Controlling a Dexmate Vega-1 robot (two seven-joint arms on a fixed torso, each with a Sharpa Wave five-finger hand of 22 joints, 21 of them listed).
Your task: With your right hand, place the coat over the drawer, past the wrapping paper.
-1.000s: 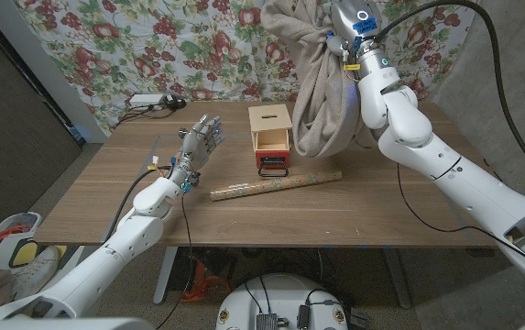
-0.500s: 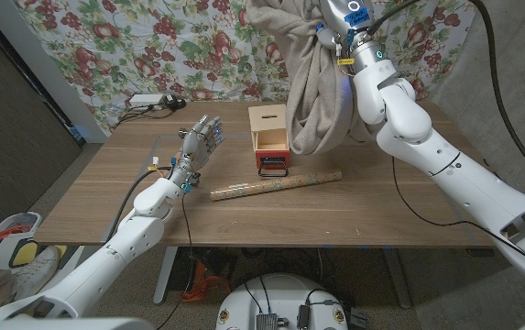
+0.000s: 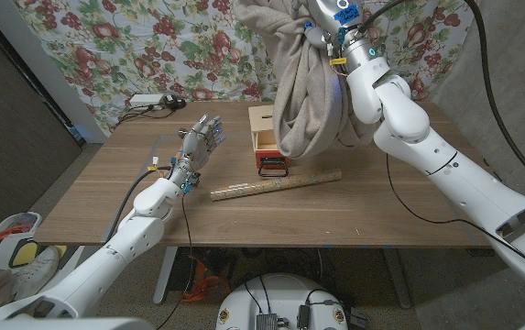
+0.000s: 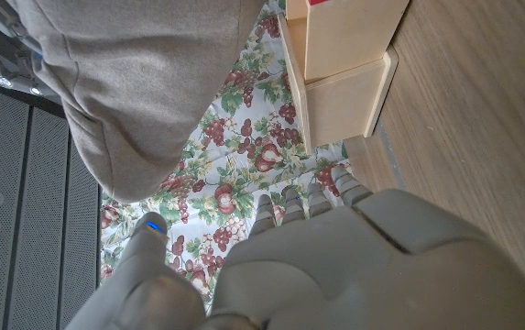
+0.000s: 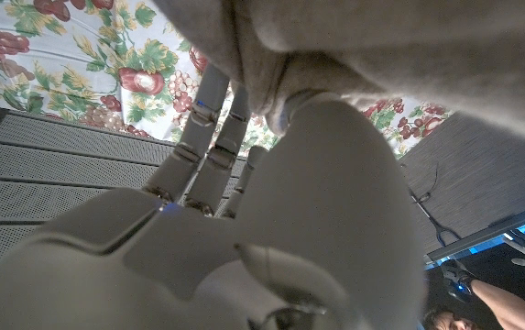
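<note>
Right hand (image 3: 322, 26) carried coat (image 3: 308, 96) leftward over drawer (image 3: 272, 139).

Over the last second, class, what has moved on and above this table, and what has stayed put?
The right hand, gripping the coat, has carried it toward the robot's left, so its hanging bulk now covers more of the drawer, though it is not yet laid down. The left hand has stayed raised with fingers apart, holding nothing. The drawer and the wrapping paper have not shifted.
</note>
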